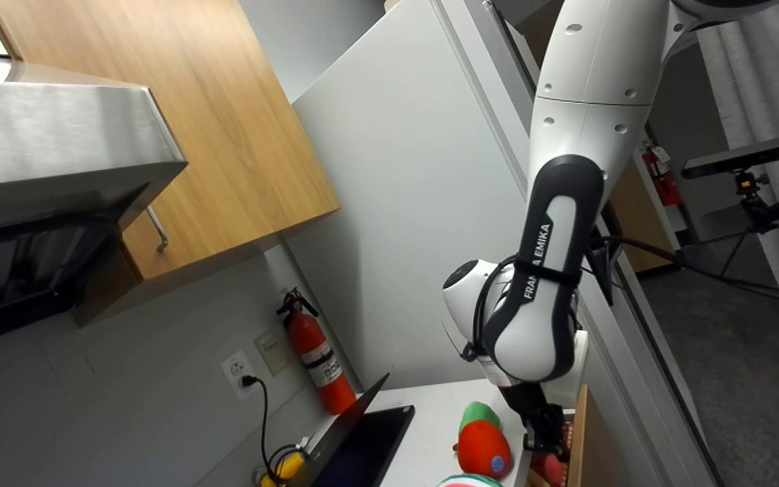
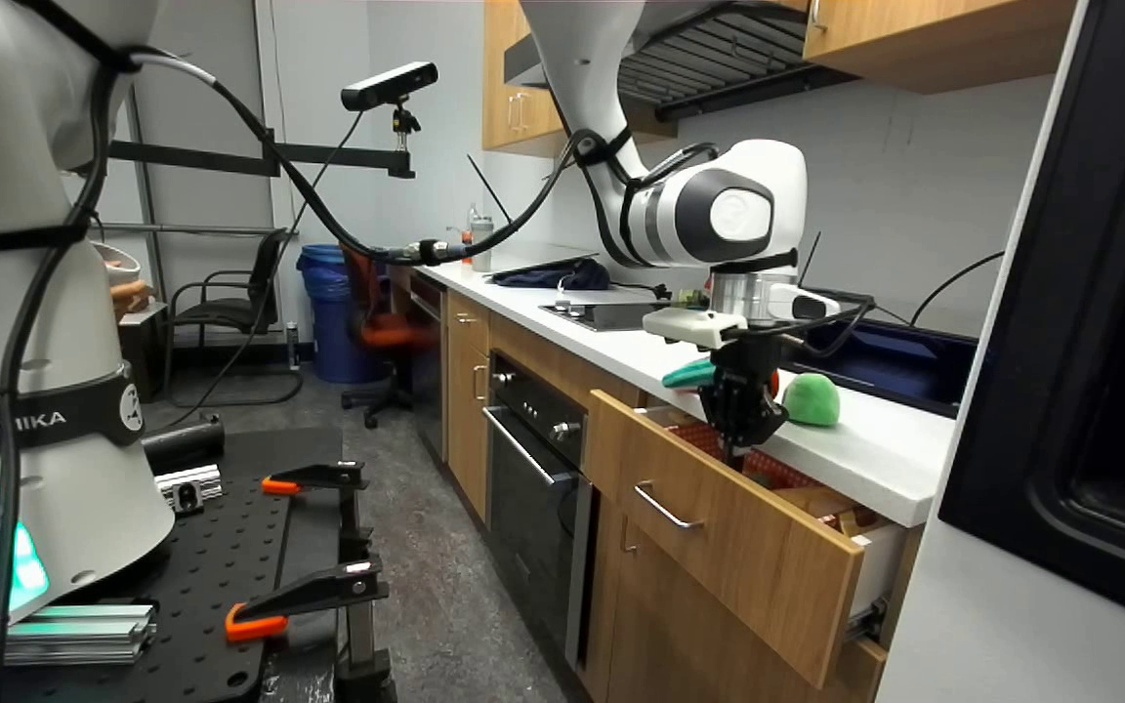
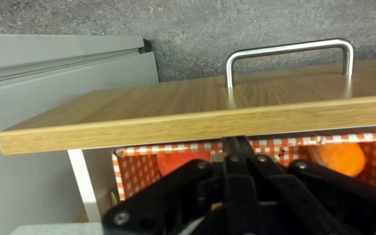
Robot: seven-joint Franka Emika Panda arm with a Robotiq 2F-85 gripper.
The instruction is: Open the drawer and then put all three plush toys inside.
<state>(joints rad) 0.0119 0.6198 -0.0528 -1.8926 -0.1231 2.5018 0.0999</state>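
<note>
The drawer (image 2: 719, 527) is pulled open below the white counter; its wooden front also shows in the wrist view (image 3: 175, 130). My gripper (image 2: 734, 454) points down into it; in the wrist view the fingers (image 3: 237, 142) are together, tips just behind the drawer front, with nothing seen between them. On the counter lie a green plush toy (image 1: 479, 414), a red plush toy (image 1: 484, 448) and a rounded green, white and pink thing (image 1: 469, 481). A red item (image 3: 181, 160) and an orange item (image 3: 341, 159) are in the drawer; I cannot tell whether the orange one is the yellow-orange plush toy.
A red-and-white checked box (image 3: 289, 141) sits inside the drawer. The counter edge (image 2: 875, 478) is close behind my gripper. A dark tray-like object (image 2: 904, 356) stands on the counter. A tall grey-white panel (image 1: 403, 223) stands beside the drawer. An oven (image 2: 538, 498) adjoins it.
</note>
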